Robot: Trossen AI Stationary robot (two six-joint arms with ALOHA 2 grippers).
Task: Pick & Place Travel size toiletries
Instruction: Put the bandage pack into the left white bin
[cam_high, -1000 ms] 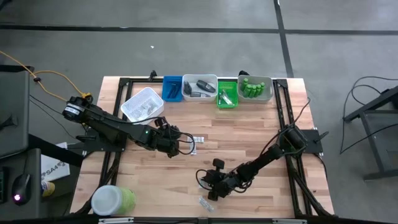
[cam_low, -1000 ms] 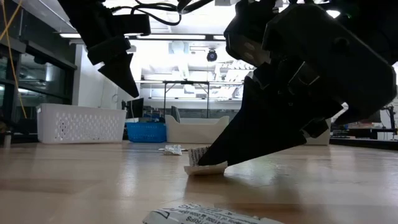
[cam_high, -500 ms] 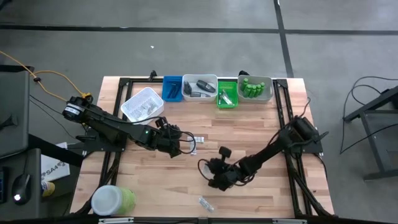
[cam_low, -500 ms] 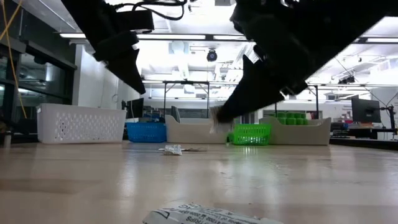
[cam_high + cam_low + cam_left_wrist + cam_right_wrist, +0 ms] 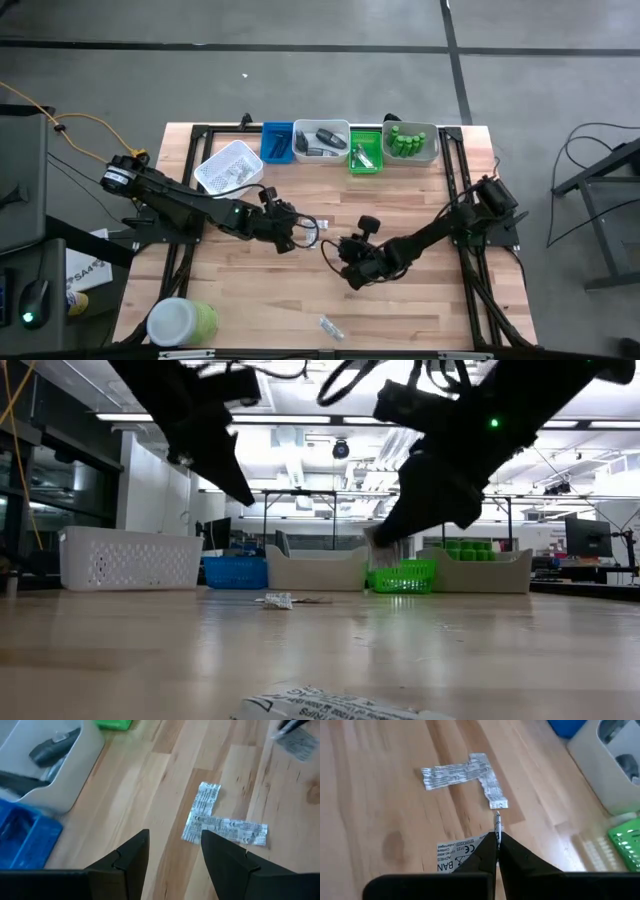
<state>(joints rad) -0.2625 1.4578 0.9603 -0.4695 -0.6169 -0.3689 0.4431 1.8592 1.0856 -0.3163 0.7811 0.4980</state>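
At the table's near left corner stands the big green jar [image 5: 182,322] with its white lid. Farther back sits the white basket [image 5: 229,167]. My left gripper [image 5: 300,232] hangs over the middle of the table with its fingers [image 5: 131,854] parted and nothing between them, well above and a little to the left of two flat sachets [image 5: 220,822] that lie touching in an L on the wood. To their right, my right gripper [image 5: 343,262] is lifted off the table, its fingers [image 5: 507,851] pinched tight on a flat sachet [image 5: 454,853] with printed lettering; the sachet hangs in the air between them, near the two lying ones. Another sachet [image 5: 328,325] lies alone near the front edge. Along the back edge stand a blue tray [image 5: 277,141], a white tray [image 5: 321,141] holding dark grey pieces, a green tray [image 5: 365,150], and a tray [image 5: 412,143] of small green bottles.
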